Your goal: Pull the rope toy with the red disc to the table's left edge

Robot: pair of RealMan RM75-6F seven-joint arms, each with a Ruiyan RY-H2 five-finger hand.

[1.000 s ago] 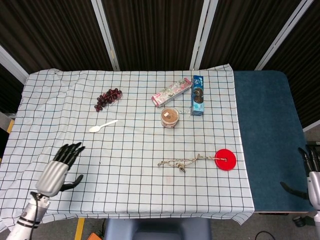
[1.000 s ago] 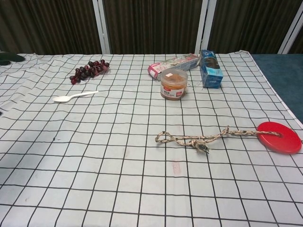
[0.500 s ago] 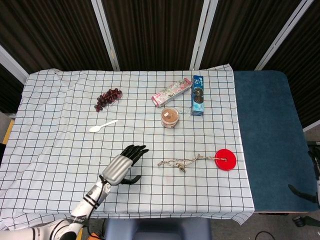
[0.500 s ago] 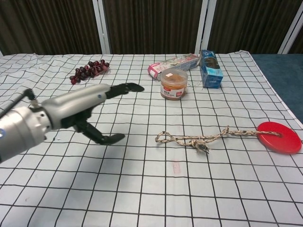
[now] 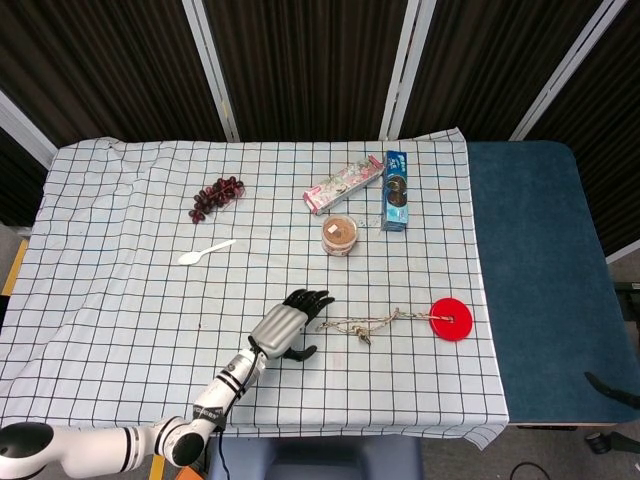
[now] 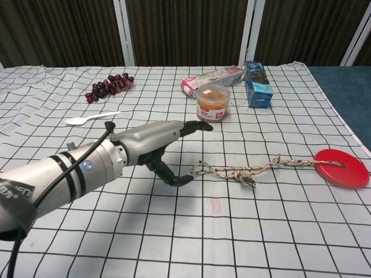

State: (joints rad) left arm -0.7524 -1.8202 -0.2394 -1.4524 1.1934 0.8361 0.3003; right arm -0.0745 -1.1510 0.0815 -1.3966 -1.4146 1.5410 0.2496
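Observation:
The rope toy is a braided tan rope (image 5: pixel 365 324) (image 6: pixel 243 170) lying on the checked cloth, ending in a flat red disc (image 5: pixel 451 319) (image 6: pixel 342 168) at the right. My left hand (image 5: pixel 293 320) (image 6: pixel 165 145) hovers just left of the rope's free looped end (image 6: pixel 200 169), fingers stretched toward it and thumb spread below, holding nothing. It does not touch the rope. My right hand shows only its fingertips, at the right edge of the head view.
Behind the rope stand a small brown-lidded tub (image 5: pixel 340 235) (image 6: pixel 212 103), a blue carton (image 5: pixel 396 190) (image 6: pixel 257 84) and a pink packet (image 5: pixel 343 185). Grapes (image 5: pixel 216 196) and a white spoon (image 5: pixel 205 252) lie further left. A blue mat (image 5: pixel 535 280) covers the table right of the cloth.
My left arm has swept from the table's left front across to the rope's looped end. My right hand, seen at the right edge one second ago, is still partly in view.

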